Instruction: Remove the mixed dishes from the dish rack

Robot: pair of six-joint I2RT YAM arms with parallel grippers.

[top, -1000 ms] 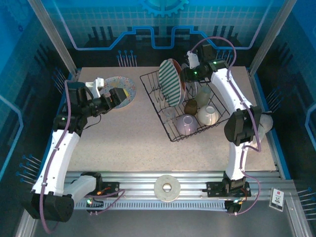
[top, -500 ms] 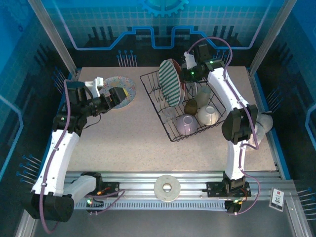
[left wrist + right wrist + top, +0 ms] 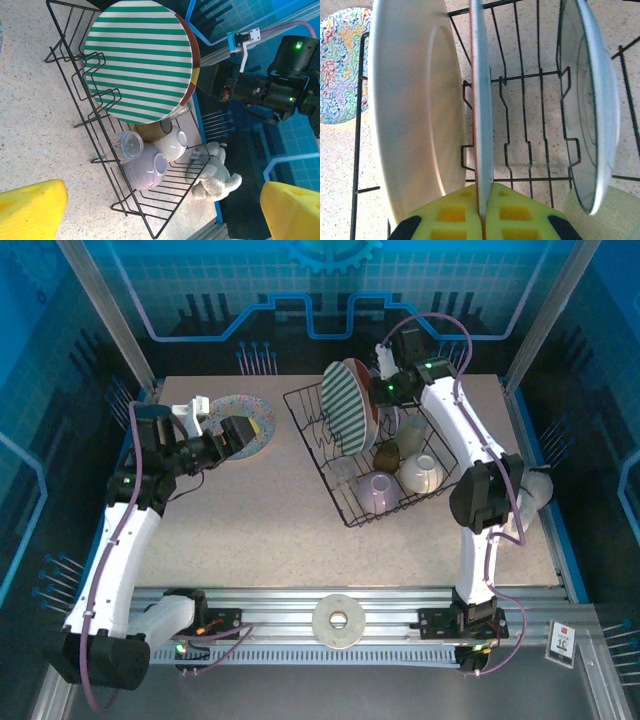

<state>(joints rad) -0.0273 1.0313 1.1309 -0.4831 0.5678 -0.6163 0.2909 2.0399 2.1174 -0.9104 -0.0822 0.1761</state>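
The black wire dish rack (image 3: 340, 505) holds a green-and-white striped plate (image 3: 345, 405) standing on edge, with the red-rimmed plate (image 3: 368, 390) just behind it. My right gripper (image 3: 383, 390) is at that plate's top rim. In the right wrist view its yellow pads (image 3: 450, 215) are shut on the thin red-edged plate (image 3: 481, 115), between the striped plate's pale back (image 3: 415, 100) and another pale dish (image 3: 590, 115). The lavender cup (image 3: 145, 167), tumbler (image 3: 131, 145), cream bowl (image 3: 172, 142) and brown cup (image 3: 150, 131) lie in the rack's near end. My left gripper (image 3: 235, 435) stands open left of the rack.
A multicoloured patterned plate (image 3: 250, 418) lies on the table at the back left, under my left gripper. A soft white toy (image 3: 535, 490) sits at the right table edge beside the rack. A white ring-shaped disc (image 3: 338, 620) rests on the front rail.
My right gripper has closed onto the red-rimmed plate's top rim. The left arm and the dishes have not moved.
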